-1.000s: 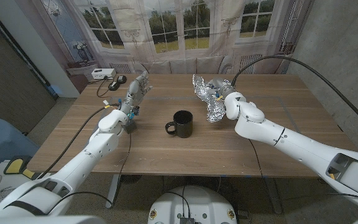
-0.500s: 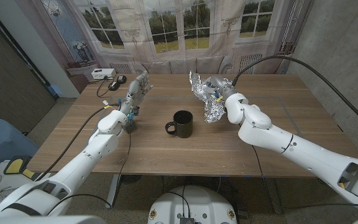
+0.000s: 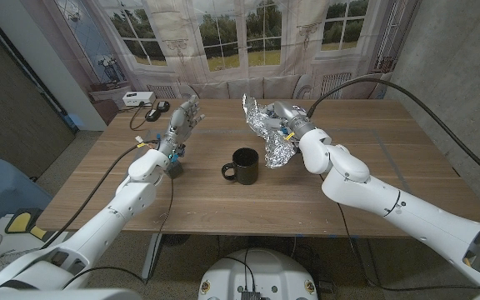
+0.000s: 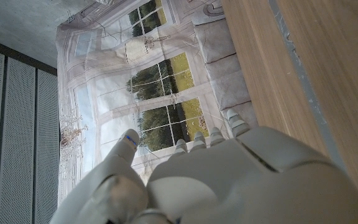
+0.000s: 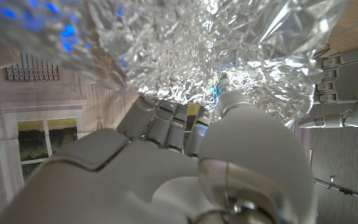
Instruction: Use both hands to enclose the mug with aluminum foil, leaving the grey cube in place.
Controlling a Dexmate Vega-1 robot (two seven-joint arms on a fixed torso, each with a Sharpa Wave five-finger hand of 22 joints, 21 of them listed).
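Observation:
A black mug [image 3: 242, 165] stands upright near the middle of the wooden table [image 3: 223, 204], handle toward my left arm. My right hand [image 3: 293, 125] grips a crumpled sheet of aluminum foil [image 3: 267, 133] just behind and to the right of the mug, with the foil's lower edge near the tabletop. In the right wrist view the foil [image 5: 229, 56] spreads over my curled fingers [image 5: 166, 121]. My left hand [image 3: 183, 123] is raised left of the mug, fingers apart and holding nothing. A small grey cube [image 3: 175, 167] sits beside my left wrist, partly hidden.
A white box [image 3: 137, 97] and a black item with cables [image 3: 158, 107] lie at the table's far left corner. A window backdrop hangs behind the table. In the left wrist view the table [image 4: 291, 62] runs past my left hand [image 4: 229, 180].
My right hand has carried the foil leftward, closer to the mug. My left hand has stayed raised in nearly the same place.

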